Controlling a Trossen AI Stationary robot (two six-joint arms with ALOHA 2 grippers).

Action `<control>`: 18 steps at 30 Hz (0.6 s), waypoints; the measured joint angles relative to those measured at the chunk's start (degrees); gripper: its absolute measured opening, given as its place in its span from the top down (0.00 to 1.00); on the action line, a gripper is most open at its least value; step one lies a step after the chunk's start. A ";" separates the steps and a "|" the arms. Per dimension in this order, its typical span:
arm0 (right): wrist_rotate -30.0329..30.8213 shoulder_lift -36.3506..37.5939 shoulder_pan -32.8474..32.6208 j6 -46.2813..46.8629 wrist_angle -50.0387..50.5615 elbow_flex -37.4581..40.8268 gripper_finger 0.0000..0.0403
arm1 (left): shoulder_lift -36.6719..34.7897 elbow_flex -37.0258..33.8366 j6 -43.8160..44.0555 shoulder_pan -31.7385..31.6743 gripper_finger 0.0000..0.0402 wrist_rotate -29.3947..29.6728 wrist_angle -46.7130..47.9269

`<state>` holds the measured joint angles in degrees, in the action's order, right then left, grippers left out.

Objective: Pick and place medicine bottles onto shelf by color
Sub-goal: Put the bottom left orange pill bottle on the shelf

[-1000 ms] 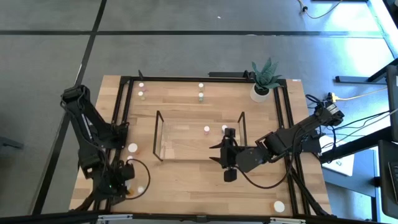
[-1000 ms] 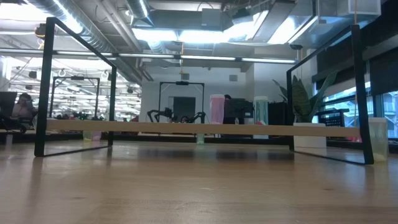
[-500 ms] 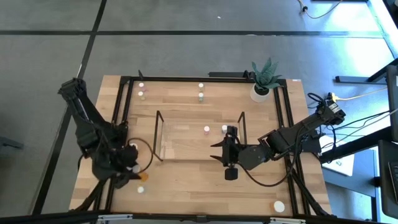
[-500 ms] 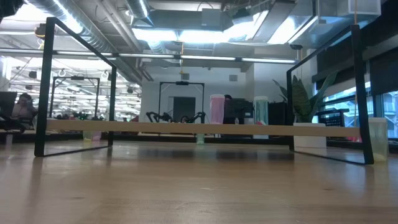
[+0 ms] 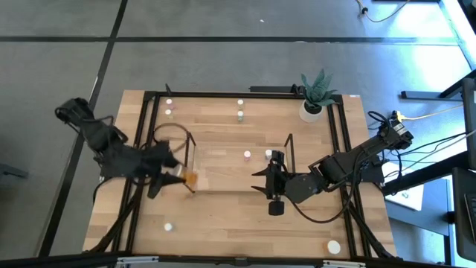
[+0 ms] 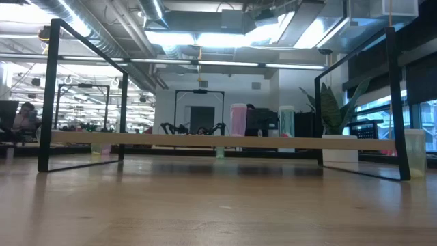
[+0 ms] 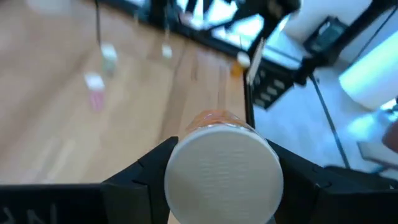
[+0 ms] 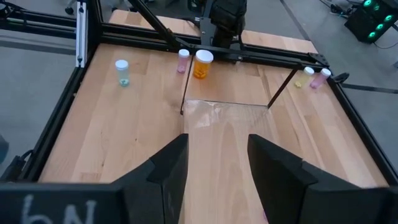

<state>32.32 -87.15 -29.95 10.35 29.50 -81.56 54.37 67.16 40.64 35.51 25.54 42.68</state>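
While the left gripper pinches an orange bottle by its sides, cap facing back at the wrist, the shelf lies just ahead of it, far nearer than the waiting right gripper, whose fingers stand apart, empty.

Wooden table carries shelf, bottles, plant pot.

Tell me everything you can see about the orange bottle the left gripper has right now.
The orange bottle has a translucent orange body and a wide, flat white cap. The left gripper is shut on it, a dark finger on either side just below the cap. It is carried above the table, at the shelf's left end.
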 joint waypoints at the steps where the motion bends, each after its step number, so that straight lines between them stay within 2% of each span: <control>1: 0.02 0.00 0.00 -0.02 -0.02 0.00 0.58 | 0.00 1.15 -2.07 -1.24 0.51 0.02 -0.02; 8: 0.02 0.00 0.04 0.06 -0.07 0.00 0.58 | 1.65 6.75 -13.04 -9.80 0.51 -2.29 0.37; 18: 0.17 0.00 0.15 0.09 -1.06 0.00 0.58 | 11.19 14.71 -24.50 -24.09 0.51 -7.56 7.53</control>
<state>32.49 -87.15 -29.80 10.44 28.43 -81.56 65.56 81.88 16.15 11.42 17.98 50.21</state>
